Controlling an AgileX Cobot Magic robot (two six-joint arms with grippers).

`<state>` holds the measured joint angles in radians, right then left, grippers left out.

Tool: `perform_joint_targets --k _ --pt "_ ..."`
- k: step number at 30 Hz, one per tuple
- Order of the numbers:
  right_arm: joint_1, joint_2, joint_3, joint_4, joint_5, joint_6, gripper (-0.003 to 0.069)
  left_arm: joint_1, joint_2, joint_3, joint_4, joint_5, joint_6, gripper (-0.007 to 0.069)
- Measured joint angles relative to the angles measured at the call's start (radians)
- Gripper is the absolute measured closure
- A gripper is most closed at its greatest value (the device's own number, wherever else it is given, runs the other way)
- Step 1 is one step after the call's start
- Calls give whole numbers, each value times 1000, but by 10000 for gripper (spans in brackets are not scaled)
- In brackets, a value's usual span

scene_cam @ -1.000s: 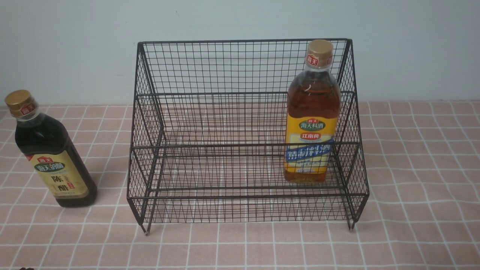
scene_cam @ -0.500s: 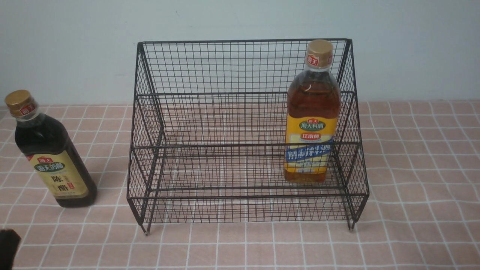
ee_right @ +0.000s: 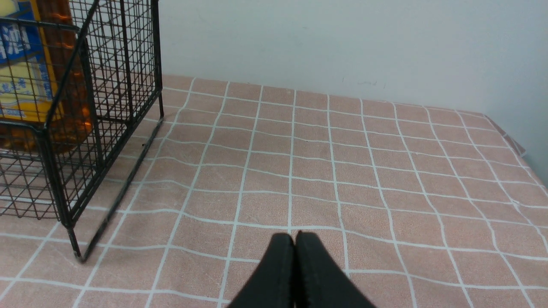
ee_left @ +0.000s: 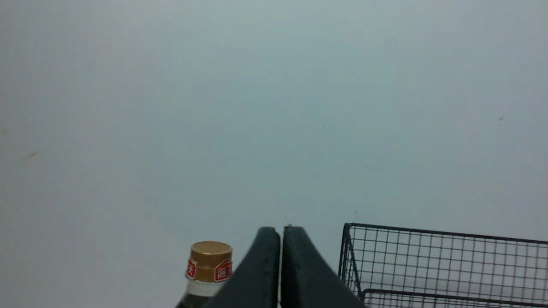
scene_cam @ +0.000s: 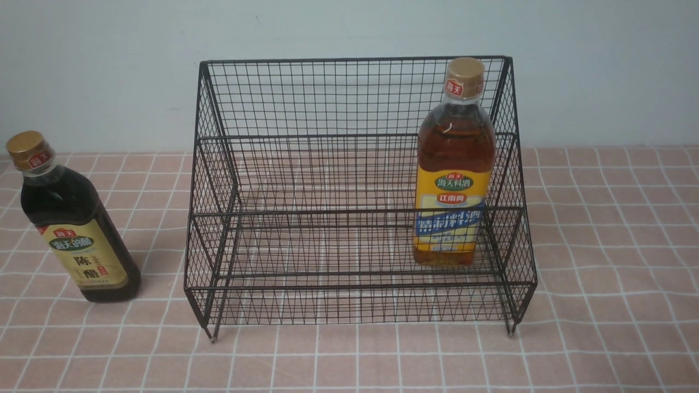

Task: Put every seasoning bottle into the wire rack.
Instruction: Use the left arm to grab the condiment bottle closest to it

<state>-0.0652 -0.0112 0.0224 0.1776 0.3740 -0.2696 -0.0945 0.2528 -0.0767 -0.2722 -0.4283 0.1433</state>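
Note:
The black wire rack point(scene_cam: 306, 136) stands mid-table. The amber bottle point(scene_cam: 454, 174) with the yellow-blue label stands upright on the rack's lower tier, at its right end; it also shows in the right wrist view point(ee_right: 25, 77). The dark bottle point(scene_cam: 73, 229) with the beige label stands upright on the cloth left of the rack; its gold cap shows in the left wrist view point(ee_left: 210, 260). My left gripper point(ee_left: 281, 233) is shut and empty, raised and facing the wall, between that cap and the rack's corner point(ee_left: 346, 252). My right gripper point(ee_right: 294, 239) is shut and empty, low over the cloth right of the rack.
A pink tablecloth point(scene_cam: 600, 245) with a white grid covers the table. A pale wall point(scene_cam: 349, 27) rises just behind the rack. The table's far right edge shows in the right wrist view point(ee_right: 513, 145).
A dark piece of the left arm showed at the lower left corner of the front view half a second ago and is gone now. Bottles and rack have not moved.

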Motion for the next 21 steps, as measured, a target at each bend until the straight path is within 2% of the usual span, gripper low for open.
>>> perform_joint_targets --k 6,12,14,16,17,19,20,21 --pt "0 0 0 0 0 0 673 1 348 -199 -62 -8 59 598" --pt "0 0 0 0 0 0 673 1 598 -331 -69 -55 60 463" --pt "0 0 0 0 0 -1 673 1 650 -365 -80 -78 60 407" --pt "0 0 0 0 0 -1 673 1 740 -412 -140 -143 83 277" --pt "0 0 0 0 0 -1 673 1 746 -412 -140 -149 85 269" --pt "0 0 0 0 0 -1 673 1 803 -437 -232 -216 131 164" --pt "0 0 0 0 0 -1 673 1 807 -440 -246 -221 139 157" --pt "0 0 0 0 0 -1 673 1 839 -449 -296 -259 163 99"
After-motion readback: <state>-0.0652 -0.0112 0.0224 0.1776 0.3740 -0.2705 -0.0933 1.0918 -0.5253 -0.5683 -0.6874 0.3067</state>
